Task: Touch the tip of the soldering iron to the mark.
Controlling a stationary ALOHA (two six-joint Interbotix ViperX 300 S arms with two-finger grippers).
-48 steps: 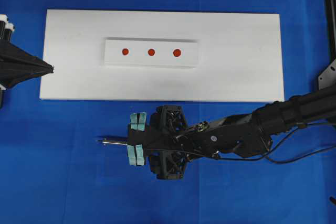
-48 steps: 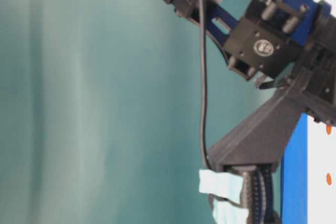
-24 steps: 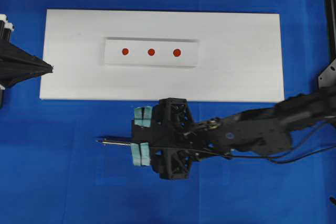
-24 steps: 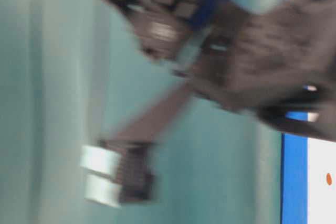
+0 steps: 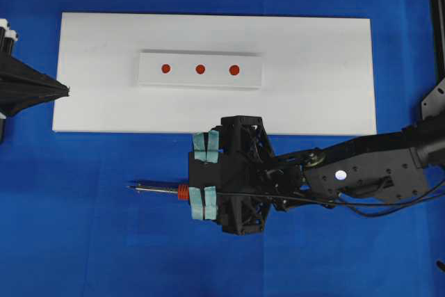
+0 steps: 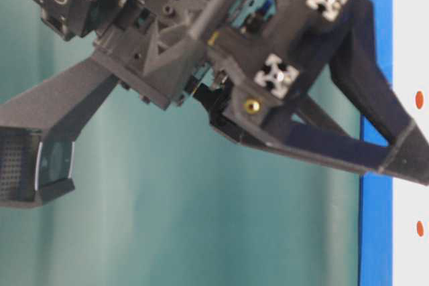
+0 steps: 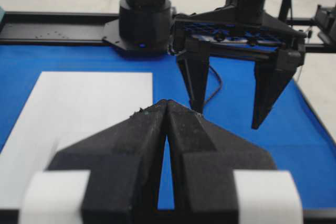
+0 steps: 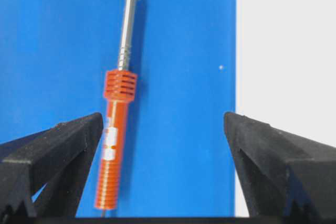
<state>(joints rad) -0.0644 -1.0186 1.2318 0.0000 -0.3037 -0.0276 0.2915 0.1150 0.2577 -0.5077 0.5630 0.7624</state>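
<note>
The iron (image 8: 116,129) lies at lower centre on the blue worktop (image 5: 83,241). The right hand (image 5: 204,184) hangs spread above it; the left hand (image 7: 167,109) is pressed together. No writing is readable.

A flat blue table surface (image 5: 69,241) carries a large white rectangular board (image 5: 320,95). A slim soldering iron with a ribbed red-orange handle and thin metal shaft (image 8: 116,129) lies directly on the blue, near the board's long edge and parallel to it.
</note>
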